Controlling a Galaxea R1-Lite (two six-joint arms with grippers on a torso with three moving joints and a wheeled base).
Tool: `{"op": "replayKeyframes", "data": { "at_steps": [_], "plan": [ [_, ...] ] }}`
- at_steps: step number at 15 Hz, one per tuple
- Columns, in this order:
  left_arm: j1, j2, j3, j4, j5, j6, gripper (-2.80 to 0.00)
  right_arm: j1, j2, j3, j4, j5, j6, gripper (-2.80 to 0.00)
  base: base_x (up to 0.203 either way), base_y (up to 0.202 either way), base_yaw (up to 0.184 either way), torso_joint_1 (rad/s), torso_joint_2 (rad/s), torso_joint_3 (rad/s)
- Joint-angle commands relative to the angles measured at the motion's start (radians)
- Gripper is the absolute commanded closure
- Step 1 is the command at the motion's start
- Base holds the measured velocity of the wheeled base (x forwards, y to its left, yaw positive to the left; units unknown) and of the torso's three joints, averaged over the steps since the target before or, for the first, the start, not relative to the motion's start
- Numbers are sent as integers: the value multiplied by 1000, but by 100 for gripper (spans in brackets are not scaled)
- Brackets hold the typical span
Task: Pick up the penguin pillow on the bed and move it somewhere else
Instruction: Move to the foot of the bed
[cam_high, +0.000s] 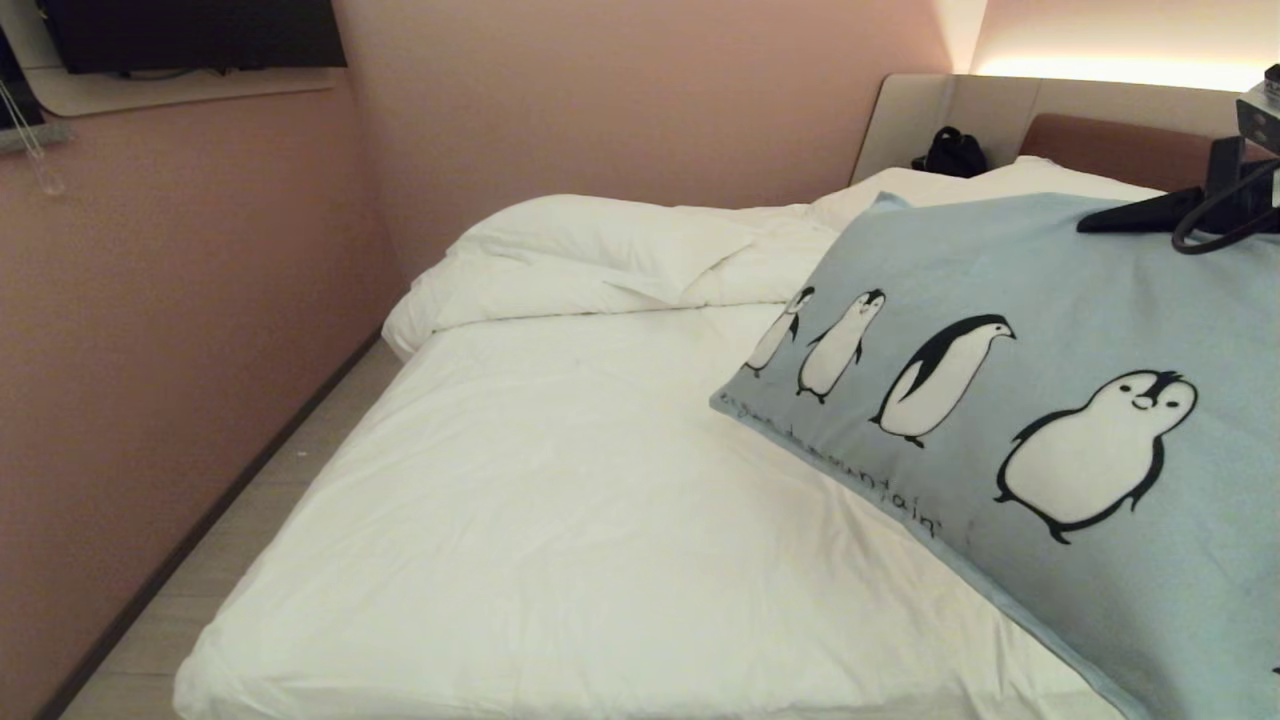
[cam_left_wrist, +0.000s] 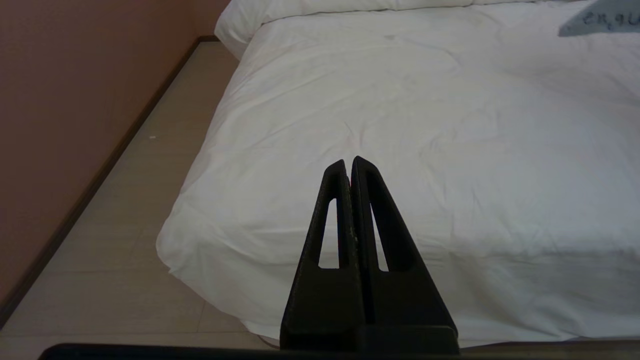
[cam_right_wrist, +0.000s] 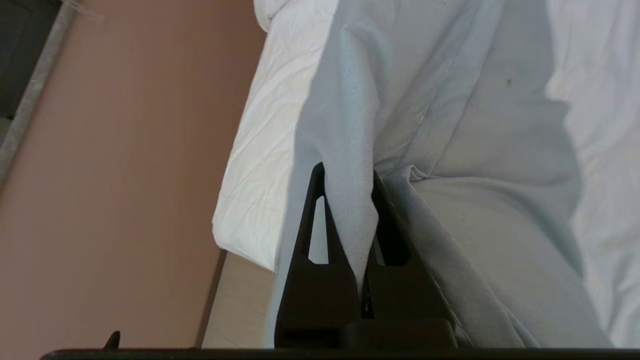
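Observation:
The penguin pillow (cam_high: 1010, 400), pale blue-grey with a row of black-and-white penguins and script, hangs lifted over the right side of the bed (cam_high: 560, 520). My right gripper (cam_high: 1100, 222) grips its upper edge at the far right. In the right wrist view that gripper (cam_right_wrist: 348, 171) is shut on a bunched fold of the pillow (cam_right_wrist: 475, 125), which drapes away from it. My left gripper (cam_left_wrist: 350, 162) is shut with nothing in it, held above the bed's near corner. A corner of the pillow (cam_left_wrist: 600, 22) shows at the far right of that view.
A bunched white duvet (cam_high: 600, 250) lies across the far side of the bed. The brown headboard (cam_high: 1120, 150) and a black object (cam_high: 955, 152) are at the back right. A pink wall (cam_high: 150, 350) and a strip of floor (cam_high: 300, 450) run along the left.

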Motion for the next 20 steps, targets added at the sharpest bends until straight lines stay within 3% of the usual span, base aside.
{"op": "replayKeyframes", "data": {
  "at_steps": [1, 4, 10, 15, 20],
  "plan": [
    [2, 0, 0, 0, 0, 0, 0, 44, 0, -1, -14, -64, 22, 0, 0, 0, 0, 0, 0, 0],
    [0, 0, 0, 0, 0, 0, 0, 102, 0, -2, -76, -154, 93, 0, 0, 0, 0, 0, 0, 0],
    [1, 0, 0, 0, 0, 0, 0, 257, 9, -1, -137, -400, 121, 0, 0, 0, 0, 0, 0, 0],
    [1, 0, 0, 0, 0, 0, 0, 362, 41, 0, -237, -565, 219, 0, 0, 0, 0, 0, 0, 0],
    [0, 0, 0, 0, 0, 0, 0, 407, 107, 3, -253, -592, 237, 0, 0, 0, 0, 0, 0, 0]
  ]
}}
